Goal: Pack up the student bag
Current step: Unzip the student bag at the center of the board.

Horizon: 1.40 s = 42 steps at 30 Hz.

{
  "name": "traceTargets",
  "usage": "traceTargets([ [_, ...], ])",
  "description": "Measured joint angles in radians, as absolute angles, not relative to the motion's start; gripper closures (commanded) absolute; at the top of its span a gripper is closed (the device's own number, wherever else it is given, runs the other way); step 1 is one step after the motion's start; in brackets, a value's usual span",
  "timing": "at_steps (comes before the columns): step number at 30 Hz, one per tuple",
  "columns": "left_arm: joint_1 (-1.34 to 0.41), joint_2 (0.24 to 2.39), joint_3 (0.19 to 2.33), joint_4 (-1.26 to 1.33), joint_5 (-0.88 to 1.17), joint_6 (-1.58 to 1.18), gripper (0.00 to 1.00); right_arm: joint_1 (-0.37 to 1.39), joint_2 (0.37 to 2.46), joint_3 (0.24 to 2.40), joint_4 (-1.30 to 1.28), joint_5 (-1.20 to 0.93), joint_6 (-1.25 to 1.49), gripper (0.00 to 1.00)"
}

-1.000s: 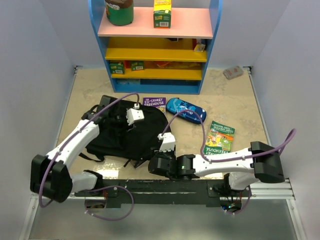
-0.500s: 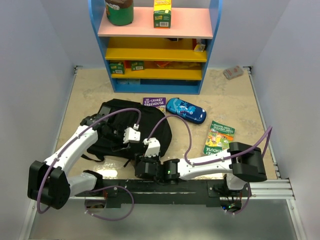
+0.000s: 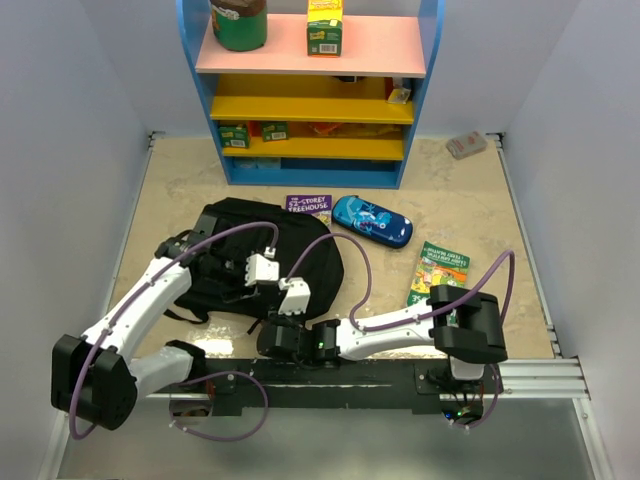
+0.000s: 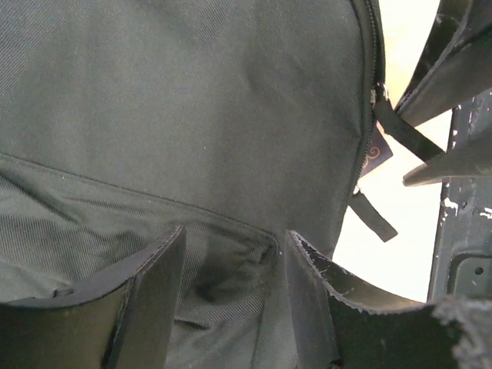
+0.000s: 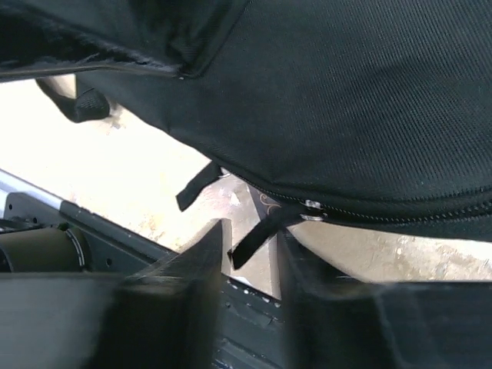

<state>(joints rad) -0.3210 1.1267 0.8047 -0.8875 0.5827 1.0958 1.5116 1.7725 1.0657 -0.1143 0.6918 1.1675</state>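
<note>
Both wrists have drawn in toward the near edge since a second ago, the left one coming down off the far part of the bag, the right one sliding leftward.

Item 1, student bag (image 3: 300, 230): black, soft, lying flat on the table (image 3: 170, 200) left of centre, straps trailing at its near side. Its zipper (image 5: 384, 207) reads as closed along the stretch seen from the right wrist.

Item 2, left gripper (image 4: 234, 234): over the bag's cloth, jaws apart, nothing between them (contact with the fabric cannot be told).

Item 3, right gripper (image 5: 250, 231): at the bag's near edge, jaws a narrow gap apart. The zip pull (image 5: 261, 231) hangs with its end in that gap; whether it is pinched cannot be told.

Item 4, purple book (image 3: 308, 205): at the bag's far edge, touching or just beside it.

Item 5, blue pencil case (image 3: 372, 220): just right of the purple book.

Item 6, green book (image 3: 440, 272): right of the bag, well apart.

Item 7, shelf unit (image 3: 310, 90): at the far side.
</note>
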Motion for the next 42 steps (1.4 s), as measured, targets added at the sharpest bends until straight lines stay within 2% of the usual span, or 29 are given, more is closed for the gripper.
traceTargets([
  [2,-0.321,1.111,0.799,-0.894,0.582,1.103,0.39,1.512,1.776,1.066,-0.115,0.698,1.178,0.87],
  [6,-0.322,1.078,0.773,-0.913,0.596,1.132,0.36,1.512,1.777,1.066,-0.116,0.718,1.199,1.00],
  [10,-0.333,1.074,0.745,-0.918,0.607,1.148,0.31,1.511,1.776,1.065,-0.120,0.725,1.216,1.00],
  [20,-0.461,1.122,0.714,-0.880,0.653,1.143,0.31,1.538,1.722,1.026,-0.155,0.758,1.229,1.00],
  [23,-0.483,1.137,0.710,-0.850,0.663,1.134,0.37,1.542,1.704,1.006,-0.157,0.763,1.229,1.00],
  [26,-0.498,1.159,0.691,-0.816,0.664,1.125,0.49,1.542,1.687,0.986,-0.155,0.763,1.221,1.00],
  [27,-0.501,1.167,0.681,-0.805,0.657,1.118,0.59,1.543,1.681,0.981,-0.149,0.762,1.210,1.00],
  [30,-0.508,1.183,0.661,-0.766,0.670,1.103,0.69,1.550,1.663,0.966,-0.144,0.740,1.190,1.00],
  [33,-0.512,1.187,0.650,-0.749,0.667,1.092,0.76,1.551,1.649,0.949,-0.143,0.741,1.185,1.00],
  [42,-0.514,1.168,0.643,-0.740,0.646,1.082,0.87,1.544,1.518,0.874,-0.150,0.764,1.198,1.00],
])
